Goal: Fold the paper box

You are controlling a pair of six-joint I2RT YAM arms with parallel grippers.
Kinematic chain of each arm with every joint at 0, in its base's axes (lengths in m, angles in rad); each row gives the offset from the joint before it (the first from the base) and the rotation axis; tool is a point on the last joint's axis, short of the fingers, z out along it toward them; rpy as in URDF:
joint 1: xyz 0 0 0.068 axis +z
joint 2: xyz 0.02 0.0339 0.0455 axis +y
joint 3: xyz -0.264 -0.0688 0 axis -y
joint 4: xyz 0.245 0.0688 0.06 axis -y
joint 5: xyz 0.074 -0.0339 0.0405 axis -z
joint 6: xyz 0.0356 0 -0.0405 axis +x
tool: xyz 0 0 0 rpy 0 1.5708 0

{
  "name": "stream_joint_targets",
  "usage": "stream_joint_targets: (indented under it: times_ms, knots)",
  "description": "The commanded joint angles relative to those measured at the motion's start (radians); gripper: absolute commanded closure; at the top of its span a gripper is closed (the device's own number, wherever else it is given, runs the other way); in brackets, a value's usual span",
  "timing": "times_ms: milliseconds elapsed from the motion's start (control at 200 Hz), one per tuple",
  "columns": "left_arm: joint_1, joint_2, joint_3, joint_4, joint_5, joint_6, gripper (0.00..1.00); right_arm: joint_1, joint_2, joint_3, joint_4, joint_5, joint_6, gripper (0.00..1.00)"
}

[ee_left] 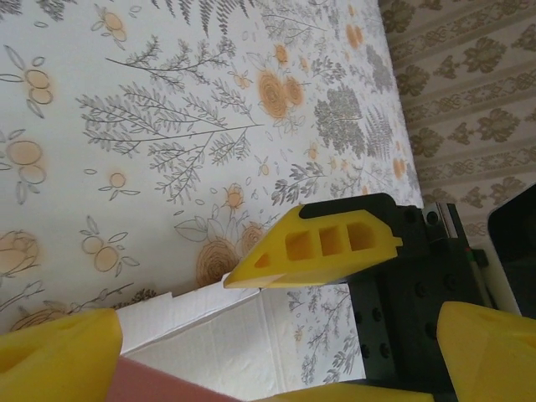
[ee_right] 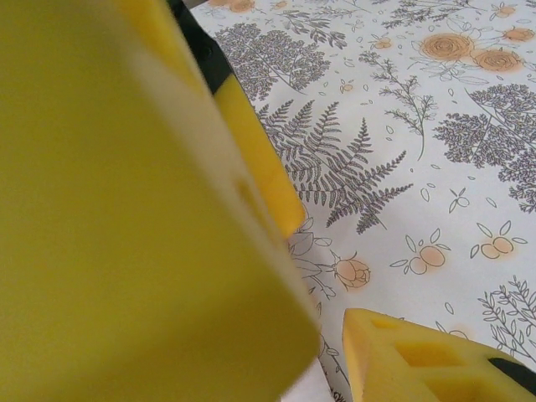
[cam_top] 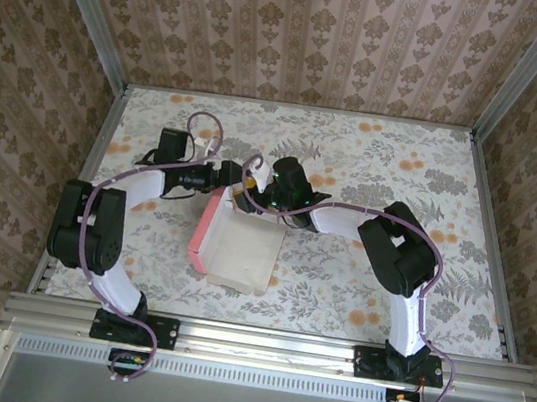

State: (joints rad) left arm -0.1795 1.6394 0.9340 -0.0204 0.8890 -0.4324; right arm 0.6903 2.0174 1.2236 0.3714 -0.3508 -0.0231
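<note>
The paper box [cam_top: 242, 246] lies between the two arms, whitish inner side up, with its pink left wall [cam_top: 205, 232] raised. Both grippers meet at its far edge. My left gripper [cam_top: 235, 194] is open wide; in the left wrist view its yellow fingers [ee_left: 50, 360] sit at the bottom corners, with the box's white panel [ee_left: 218, 335] and a pink edge [ee_left: 167, 387] between them. My right gripper [cam_top: 254, 197] stands open. One of its fingertips [ee_left: 251, 275] touches the white far flap. In the right wrist view the gripper [ee_right: 331, 352] has tablecloth in its gap.
The floral tablecloth [cam_top: 403, 181] covers the table inside patterned walls, with a metal rail [cam_top: 268, 341] along the near edge. The right gripper's black mount [ee_left: 402, 285] crowds the left gripper. Bare cloth lies at the right and the far side.
</note>
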Motion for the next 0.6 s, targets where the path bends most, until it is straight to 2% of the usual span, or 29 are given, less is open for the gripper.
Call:
stream_joint_targets:
  times_ms: [0,130,150,285,405,595]
  knots:
    - [0.014,-0.076,0.046,-0.128,-0.09,0.059,0.02,0.006,-0.001,-0.011,0.023,-0.003,0.005,0.52]
    - [0.014,-0.158,0.067,-0.271,-0.237,0.09,0.02,0.006,-0.001,-0.013,0.024,-0.001,0.005,0.52]
    - [0.014,-0.171,0.069,-0.293,-0.292,0.093,0.02,0.006,-0.001,-0.013,0.025,-0.001,0.004,0.52]
    - [0.013,-0.252,0.051,-0.41,-0.471,0.078,0.1,0.006,0.001,-0.013,0.026,-0.002,0.005,0.52]
    - [0.012,-0.277,0.034,-0.469,-0.528,0.055,0.17,0.006,0.003,-0.01,0.025,-0.005,0.005,0.52]
    - [0.007,-0.28,-0.023,-0.398,-0.529,0.035,0.16,0.005,0.003,-0.009,0.026,-0.009,0.006,0.52]
